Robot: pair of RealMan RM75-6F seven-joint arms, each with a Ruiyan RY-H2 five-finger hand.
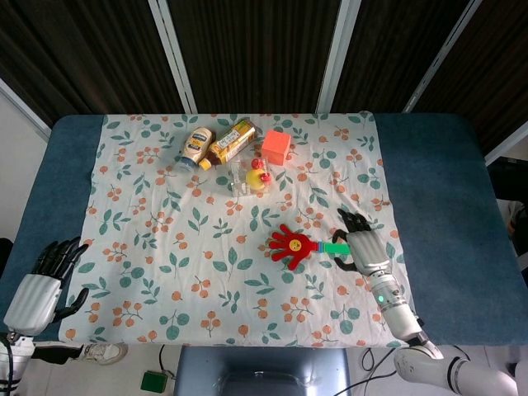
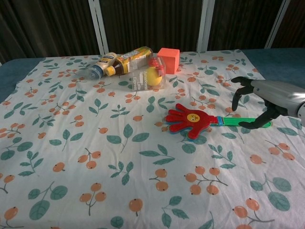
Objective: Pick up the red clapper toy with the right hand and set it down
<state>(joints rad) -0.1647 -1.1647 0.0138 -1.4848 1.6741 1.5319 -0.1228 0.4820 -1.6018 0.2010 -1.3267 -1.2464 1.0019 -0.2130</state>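
Observation:
The red clapper toy [image 1: 289, 244] [image 2: 190, 119] lies flat on the floral cloth, right of centre, its green handle [image 1: 334, 247] [image 2: 238, 121] pointing right. My right hand [image 1: 363, 246] [image 2: 267, 102] hovers over the far end of that handle with its fingers spread and curved downward. The thumb tip [image 2: 256, 125] is low beside the handle, and nothing is held. My left hand [image 1: 37, 285] rests off the cloth at the table's front left corner, fingers apart and empty; the chest view does not show it.
At the back of the cloth lie two bottles [image 1: 214, 144] [image 2: 119, 62], an orange cube [image 1: 275, 147] [image 2: 168, 58] and a clear box holding yellow and red toys [image 1: 252, 176] [image 2: 150, 76]. The blue table [image 1: 437, 181] borders the cloth on both sides.

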